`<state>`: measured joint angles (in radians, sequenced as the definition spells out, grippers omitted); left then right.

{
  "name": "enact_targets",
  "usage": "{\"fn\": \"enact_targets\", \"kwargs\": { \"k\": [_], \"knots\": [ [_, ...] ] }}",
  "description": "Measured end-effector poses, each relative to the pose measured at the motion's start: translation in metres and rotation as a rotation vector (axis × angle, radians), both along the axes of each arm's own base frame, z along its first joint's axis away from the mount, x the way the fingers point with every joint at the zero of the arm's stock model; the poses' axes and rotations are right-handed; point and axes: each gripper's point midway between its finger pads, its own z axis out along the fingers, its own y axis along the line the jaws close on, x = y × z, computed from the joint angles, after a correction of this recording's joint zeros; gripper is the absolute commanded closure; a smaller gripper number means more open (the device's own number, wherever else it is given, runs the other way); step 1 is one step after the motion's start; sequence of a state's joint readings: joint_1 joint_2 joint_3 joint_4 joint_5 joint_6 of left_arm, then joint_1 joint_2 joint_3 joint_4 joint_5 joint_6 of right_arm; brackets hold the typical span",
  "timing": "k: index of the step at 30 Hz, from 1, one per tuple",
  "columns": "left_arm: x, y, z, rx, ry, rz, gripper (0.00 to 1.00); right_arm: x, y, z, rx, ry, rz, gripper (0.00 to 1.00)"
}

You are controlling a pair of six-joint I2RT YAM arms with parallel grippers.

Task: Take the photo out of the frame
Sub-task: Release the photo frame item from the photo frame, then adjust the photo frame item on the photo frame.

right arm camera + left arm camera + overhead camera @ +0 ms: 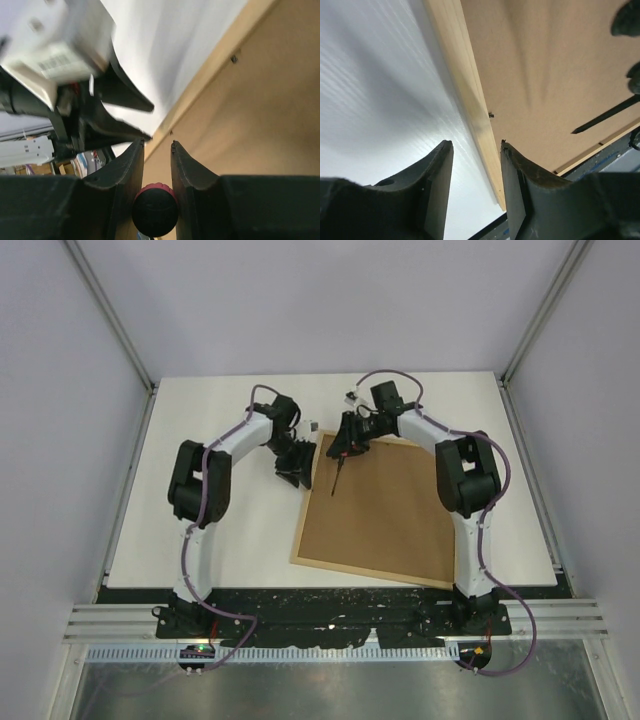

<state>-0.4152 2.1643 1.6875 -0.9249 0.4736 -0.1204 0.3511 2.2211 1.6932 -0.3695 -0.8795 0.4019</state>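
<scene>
The frame (385, 510) lies face down on the white table, its brown fibreboard back up inside a light-wood rail (470, 85). The photo is hidden under the back. My left gripper (297, 472) is open and empty at the frame's far left corner; in the left wrist view the gripper (476, 145) has the rail running between its fingers. My right gripper (348, 448) is shut on a screwdriver (155, 210) with a black and red handle. The screwdriver's thin shaft (340, 475) points down at the back near the far left corner and also shows in the left wrist view (605, 116).
A small metal tab (491, 115) sits at the panel's edge by the rail, also seen in the right wrist view (234, 59). The two grippers are close together at the frame's far left corner. Bare white table (230, 530) lies left of the frame.
</scene>
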Motion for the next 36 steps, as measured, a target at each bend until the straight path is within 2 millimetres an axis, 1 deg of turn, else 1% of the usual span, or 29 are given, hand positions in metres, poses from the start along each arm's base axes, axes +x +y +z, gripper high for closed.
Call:
{"fn": "enact_targets", "kwargs": {
  "k": [3,5,8,10,14,17,22,27,36],
  "knots": [
    [0.018,0.000,0.012,0.005,-0.061,0.012,0.52,-0.013,-0.019,0.005,-0.013,0.007,0.033,0.92],
    [0.025,0.000,0.016,0.011,-0.082,0.017,0.51,-0.020,-0.032,0.008,-0.027,-0.005,0.045,0.92],
    [0.032,-0.002,0.014,0.019,-0.094,0.016,0.51,-0.033,-0.043,0.010,-0.052,-0.034,0.068,0.92],
    [0.031,-0.005,0.007,0.028,-0.081,0.009,0.50,-0.043,-0.046,0.006,-0.073,-0.040,0.088,0.92],
    [0.020,-0.009,-0.009,0.059,-0.033,-0.015,0.50,-0.056,-0.050,-0.012,-0.107,-0.025,0.110,0.92],
    [0.015,-0.011,-0.011,0.074,-0.024,-0.026,0.50,-0.067,-0.055,-0.026,-0.128,0.004,0.117,0.92],
    [0.014,-0.013,-0.012,0.095,-0.033,-0.033,0.51,-0.072,-0.058,-0.033,-0.144,0.008,0.121,0.92],
    [0.014,-0.014,-0.013,0.126,-0.043,-0.042,0.54,-0.069,-0.059,-0.033,-0.154,-0.012,0.117,0.92],
    [0.013,-0.018,-0.015,0.239,-0.108,-0.079,0.59,-0.070,-0.061,-0.038,-0.168,-0.015,0.111,0.92]
  ]
}}
